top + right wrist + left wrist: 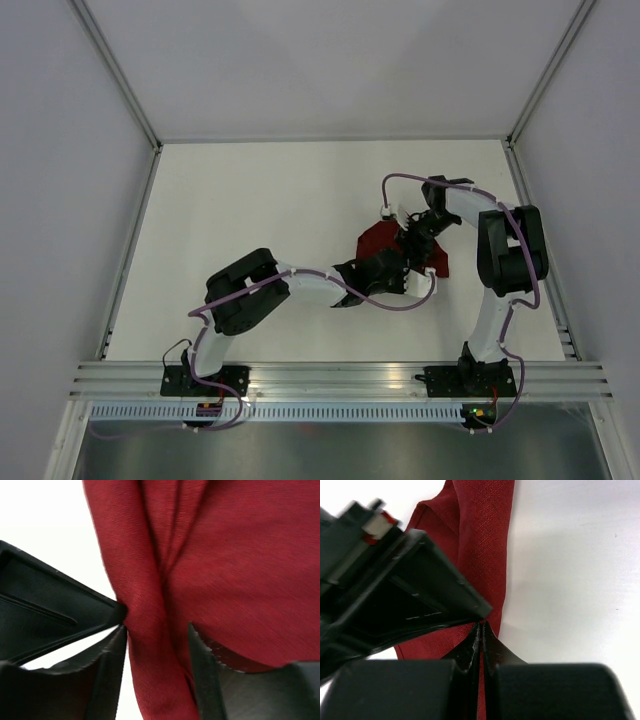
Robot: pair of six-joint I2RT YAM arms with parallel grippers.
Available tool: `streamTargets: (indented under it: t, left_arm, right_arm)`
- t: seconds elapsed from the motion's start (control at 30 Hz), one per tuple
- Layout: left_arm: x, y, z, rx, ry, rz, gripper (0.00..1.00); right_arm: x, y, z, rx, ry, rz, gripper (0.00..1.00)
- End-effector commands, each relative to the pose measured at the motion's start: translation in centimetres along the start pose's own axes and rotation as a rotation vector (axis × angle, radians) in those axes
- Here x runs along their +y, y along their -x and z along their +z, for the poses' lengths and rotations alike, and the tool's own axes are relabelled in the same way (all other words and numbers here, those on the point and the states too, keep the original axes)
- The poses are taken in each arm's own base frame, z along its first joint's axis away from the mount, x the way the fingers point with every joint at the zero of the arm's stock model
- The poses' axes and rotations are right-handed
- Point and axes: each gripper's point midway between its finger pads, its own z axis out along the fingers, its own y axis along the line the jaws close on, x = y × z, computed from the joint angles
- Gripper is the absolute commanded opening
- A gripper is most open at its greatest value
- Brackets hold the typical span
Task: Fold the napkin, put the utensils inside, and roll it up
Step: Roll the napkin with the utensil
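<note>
The dark red napkin [377, 241] lies bunched right of the table's centre, lifted between both grippers. My left gripper [401, 268] is shut on a thin edge of the napkin [482, 545]; its fingertips [474, 639] pinch the cloth. My right gripper [414, 238] is partly open around a thick fold of the napkin [240, 570], with the cloth filling the gap between its fingers [112, 665]. The two grippers almost touch: the right one fills the left of the left wrist view [395, 590], and the left one shows in the right wrist view [50, 610]. No utensils are in view.
The white table [250, 200] is walled on the left, back and right. A metal rail [340, 378] runs along the near edge by the arm bases. Purple cables [400, 180] loop along both arms.
</note>
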Motion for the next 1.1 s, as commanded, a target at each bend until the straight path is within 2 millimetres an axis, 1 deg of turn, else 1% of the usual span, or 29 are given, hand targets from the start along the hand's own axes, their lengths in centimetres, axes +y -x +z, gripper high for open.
streamTargets:
  t: [0.0,0.03,0.07,0.13,0.2,0.23,0.27,0.33,0.37,0.4,0.43,0.5,0.53,0.6,0.67,0.8,0.9,0.93,1.03,1.07]
  left_arm:
    - [-3.0,-1.8,0.1,0.07,-0.13,-0.076,0.02]
    - [-3.2,-2.1,0.0,0.083,-0.143,-0.091,0.02]
    - [-3.1,-2.0,-0.1,0.083,-0.147,-0.101,0.02]
    - [-3.3,-2.4,-0.3,0.104,-0.156,-0.127,0.02]
    - [-3.4,-2.2,-0.3,0.098,-0.175,-0.148,0.02]
    - [-3.7,-2.4,-0.4,0.107,-0.19,-0.164,0.02]
    - [-3.8,-2.4,-0.4,0.113,-0.196,-0.173,0.02]
    - [-4.0,-2.4,-0.6,0.118,-0.21,-0.201,0.02]
    - [-4.3,-2.8,-0.8,0.137,-0.227,-0.206,0.02]
    - [-4.5,-2.8,-0.8,0.141,-0.234,-0.213,0.02]
    - [-4.6,-2.9,-0.9,0.145,-0.239,-0.216,0.02]
    - [-4.8,-3.2,-0.9,0.158,-0.248,-0.225,0.02]
    - [-4.7,-3.1,-0.9,0.158,-0.249,-0.229,0.02]
    - [-5.0,-3.4,-0.9,0.17,-0.254,-0.236,0.02]
    - [-4.5,-3.4,-0.8,0.169,-0.245,-0.247,0.02]
    - [-4.0,-3.4,-0.4,0.167,-0.241,-0.269,0.02]
    - [-3.4,-2.9,-0.2,0.154,-0.23,-0.265,0.02]
    - [-3.0,-2.6,-0.2,0.146,-0.222,-0.264,0.02]
    - [-1.8,-2.1,-0.1,0.129,-0.179,-0.257,0.03]
    - [-1.7,-2.0,-0.1,0.127,-0.176,-0.251,0.03]
  right_arm:
    - [-2.2,3.1,-3.6,-0.102,-0.198,0.002,0.6]
    - [-2.3,3.5,-4.6,-0.122,-0.229,0.03,0.61]
    - [-2.8,3.5,-5.4,-0.139,-0.258,0.048,0.62]
    - [-3.3,3.8,-6.9,-0.164,-0.301,0.073,0.62]
    - [-4.4,3.3,-8.3,-0.187,-0.358,0.15,0.63]
    - [-5.0,2.6,-8.9,-0.169,-0.402,0.178,0.63]
    - [-5.6,2.4,-9.3,-0.172,-0.434,0.209,0.62]
    - [-6.3,0.4,-10.0,-0.138,-0.48,0.263,0.59]
    - [-6.4,-0.1,-10.2,-0.137,-0.492,0.28,0.54]
    - [-6.2,-0.7,-9.9,-0.132,-0.484,0.298,0.54]
    - [-6.2,-1.3,-10.2,-0.124,-0.496,0.318,0.53]
    - [-6.2,-2.0,-10.1,-0.114,-0.503,0.345,0.5]
    - [-6.1,-2.5,-9.6,-0.102,-0.495,0.355,0.5]
    - [-6.1,-3.1,-9.0,-0.082,-0.48,0.371,0.48]
    - [-6.3,-3.7,-8.3,-0.064,-0.461,0.39,0.45]
    - [-6.5,-4.3,-7.2,-0.047,-0.429,0.407,0.45]
    - [-7.1,-4.9,-6.3,-0.019,-0.426,0.42,0.41]
    - [-7.3,-5.0,-6.0,-0.012,-0.43,0.422,0.38]
    - [-7.8,-5.4,-5.2,0.01,-0.426,0.43,0.33]
    - [-8.0,-5.4,-5.0,0.015,-0.429,0.431,0.32]
